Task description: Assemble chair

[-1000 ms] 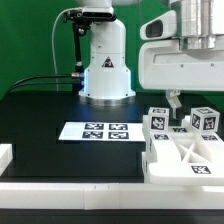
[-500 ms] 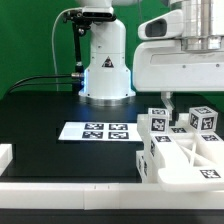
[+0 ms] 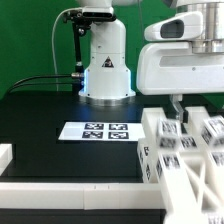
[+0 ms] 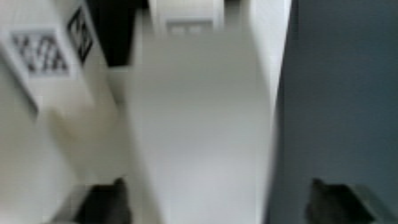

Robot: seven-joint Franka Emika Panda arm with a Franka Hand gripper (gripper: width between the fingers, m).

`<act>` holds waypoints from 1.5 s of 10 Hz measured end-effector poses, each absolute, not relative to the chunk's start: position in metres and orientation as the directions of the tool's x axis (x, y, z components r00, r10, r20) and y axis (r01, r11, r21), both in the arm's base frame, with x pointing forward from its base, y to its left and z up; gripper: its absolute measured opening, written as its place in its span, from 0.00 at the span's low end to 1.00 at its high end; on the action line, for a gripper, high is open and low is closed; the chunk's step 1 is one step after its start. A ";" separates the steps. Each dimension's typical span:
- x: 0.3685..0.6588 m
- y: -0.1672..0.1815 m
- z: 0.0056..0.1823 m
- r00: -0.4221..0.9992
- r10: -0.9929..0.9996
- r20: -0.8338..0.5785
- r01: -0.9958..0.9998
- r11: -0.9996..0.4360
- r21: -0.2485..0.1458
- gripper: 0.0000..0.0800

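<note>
The chair (image 3: 186, 160), a blocky white structure with black-and-white tags, fills the lower part of the exterior view's right. It is tipped up towards the camera. My gripper (image 3: 176, 108) comes down onto its upper bars from above. In the wrist view a broad white bar of the chair (image 4: 196, 120) runs between the two dark fingertips of my gripper (image 4: 222, 200) and fills most of the space between them. A tag (image 4: 45, 50) shows on a neighbouring white part. The picture there is blurred. The jaws are partly open around the bar.
The marker board (image 3: 100, 131) lies flat on the black table, in the middle. The arm's white base (image 3: 105, 70) stands behind it. A white ledge (image 3: 60, 190) runs along the table's front edge, with a raised end at the exterior view's left.
The chair has tipped towards the camera. The jaws have widened slightly on its bar. The gripper has hardly shifted.
</note>
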State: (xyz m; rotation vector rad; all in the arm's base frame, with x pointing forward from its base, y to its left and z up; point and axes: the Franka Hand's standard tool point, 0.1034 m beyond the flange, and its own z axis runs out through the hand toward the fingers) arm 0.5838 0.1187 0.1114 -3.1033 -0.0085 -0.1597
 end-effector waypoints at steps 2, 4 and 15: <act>0.588 0.105 0.113 0.966 -0.240 0.096 -0.234 -0.970 -0.071 0.36; 0.587 0.109 0.112 0.923 -0.372 0.096 -0.364 -0.927 -0.087 0.36; 0.581 0.108 0.099 0.921 -0.039 0.388 -0.045 -0.999 0.006 0.36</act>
